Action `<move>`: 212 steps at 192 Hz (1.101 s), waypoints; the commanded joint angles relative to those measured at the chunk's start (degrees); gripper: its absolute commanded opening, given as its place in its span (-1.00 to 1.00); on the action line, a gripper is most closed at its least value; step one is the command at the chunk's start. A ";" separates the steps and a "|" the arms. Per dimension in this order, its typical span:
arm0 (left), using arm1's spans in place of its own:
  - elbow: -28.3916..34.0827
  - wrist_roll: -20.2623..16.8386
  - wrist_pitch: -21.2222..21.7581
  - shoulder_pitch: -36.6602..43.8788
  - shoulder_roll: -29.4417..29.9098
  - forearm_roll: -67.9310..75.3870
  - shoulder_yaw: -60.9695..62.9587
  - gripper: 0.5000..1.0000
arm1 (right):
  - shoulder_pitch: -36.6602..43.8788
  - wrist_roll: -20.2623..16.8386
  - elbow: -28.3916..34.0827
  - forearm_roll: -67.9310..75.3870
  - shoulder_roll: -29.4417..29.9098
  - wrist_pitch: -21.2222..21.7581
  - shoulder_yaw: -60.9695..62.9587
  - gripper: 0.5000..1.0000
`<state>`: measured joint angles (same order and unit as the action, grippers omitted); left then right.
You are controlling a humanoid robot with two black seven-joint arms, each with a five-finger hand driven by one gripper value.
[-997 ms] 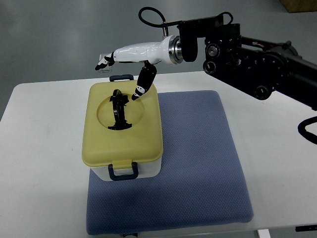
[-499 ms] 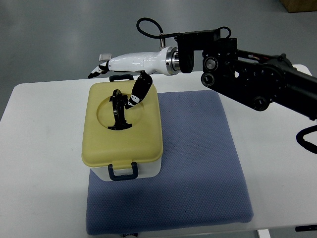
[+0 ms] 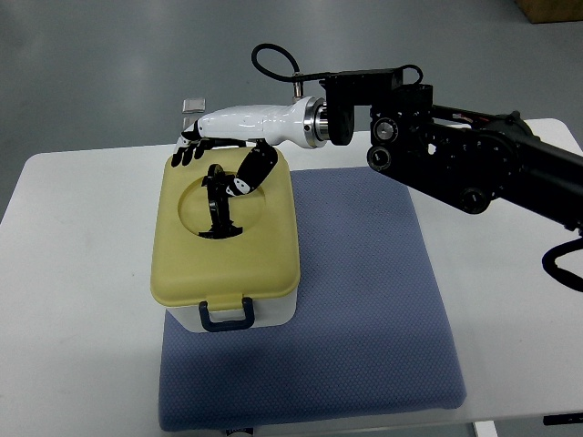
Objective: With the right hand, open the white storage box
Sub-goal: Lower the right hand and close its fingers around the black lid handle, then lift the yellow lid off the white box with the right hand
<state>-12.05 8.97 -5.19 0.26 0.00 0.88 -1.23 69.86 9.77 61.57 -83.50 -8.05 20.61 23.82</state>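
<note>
On blue mat point(image 3: 364, 300), white storage box point(image 3: 228, 238) sits shut under its yellow lid point(image 3: 260, 246). Right hand point(image 3: 223, 138) hovers at far edge, fingers loosely spread, gripping nothing — approach step. Next, probably: fingers closing on the lid's black centre handle.

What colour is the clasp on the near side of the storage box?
Dark blue: the clasp sits at the front of the storage box, below its yellow lid, in the top view.

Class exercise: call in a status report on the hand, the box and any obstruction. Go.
Right hand open, over the box's far edge. Storage box on blue mat, yellow lid on, near latch closed. Nothing blocking. Left arm unseen.
</note>
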 commanded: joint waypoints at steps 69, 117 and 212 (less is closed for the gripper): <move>-0.08 0.00 0.00 0.00 0.00 0.00 0.00 1.00 | -0.16 0.07 0.04 -0.17 -0.30 0.05 0.26 -1.00; -0.08 0.00 0.00 0.00 0.00 0.00 0.09 1.00 | 4.23 0.16 1.27 1.23 -3.02 2.07 0.79 -1.00; -0.17 0.00 0.00 0.00 0.00 0.08 0.17 1.00 | 5.29 2.97 2.94 5.54 -23.94 14.39 6.50 -1.00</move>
<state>-12.30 8.96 -5.19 0.26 0.00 0.91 -1.10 76.68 11.04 64.51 -77.96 -26.73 34.73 30.18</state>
